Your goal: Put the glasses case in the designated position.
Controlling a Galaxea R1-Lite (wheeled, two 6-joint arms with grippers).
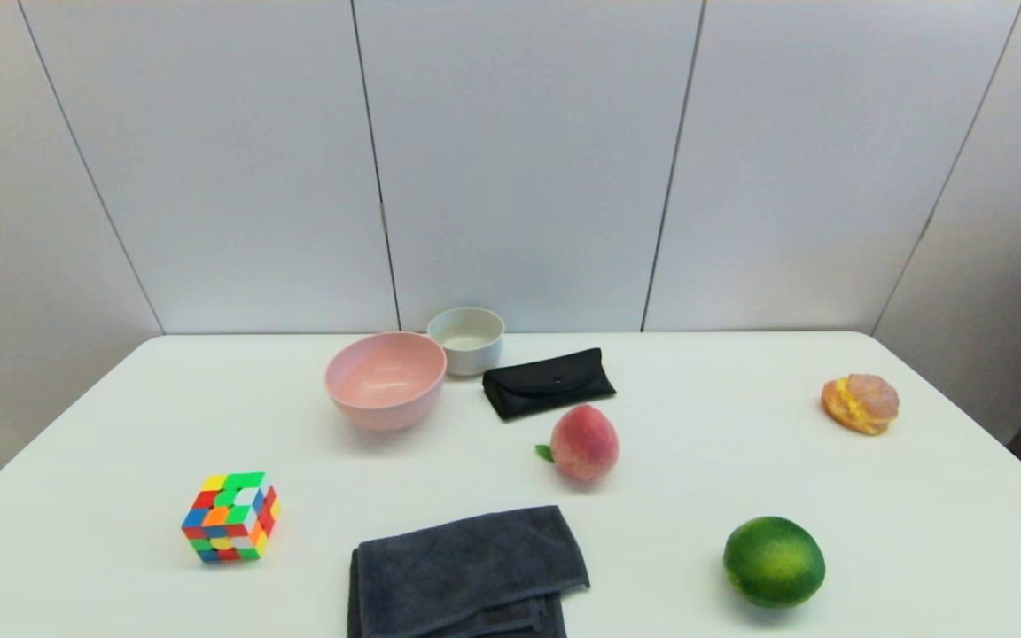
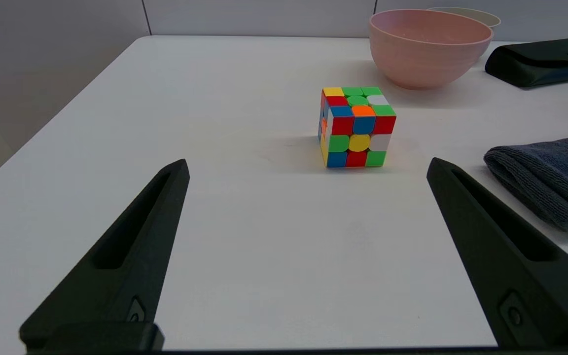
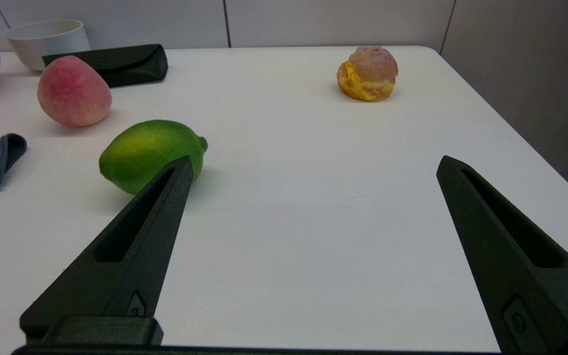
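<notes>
Glasses case lies flat on the desk toward the far edge, flap up and shut, untouched. White bowl sits just beside its left end, with the pink bowl a little further left; the peach sits just in front of it, near but apart. Grey towel is at the near edge, cube near left, lime near right, pastry far right.

You're at the very start: nothing grasped, neither arm shows in the head view. Left gripper is low over the near-left desk, fingers spread wide and empty, cube ahead of them. Right gripper is low over the near-right desk, fingers also wide apart and empty, lime just by one fingertip.

Next move, as I judge it: reach for the case and close across its narrow width. Right arm looks the better pick, since its path past the peach seems clearer; come in from above so you don't nudge the peach or white bowl. No marker shows the target spot, so you'll be placing on bare desk.
</notes>
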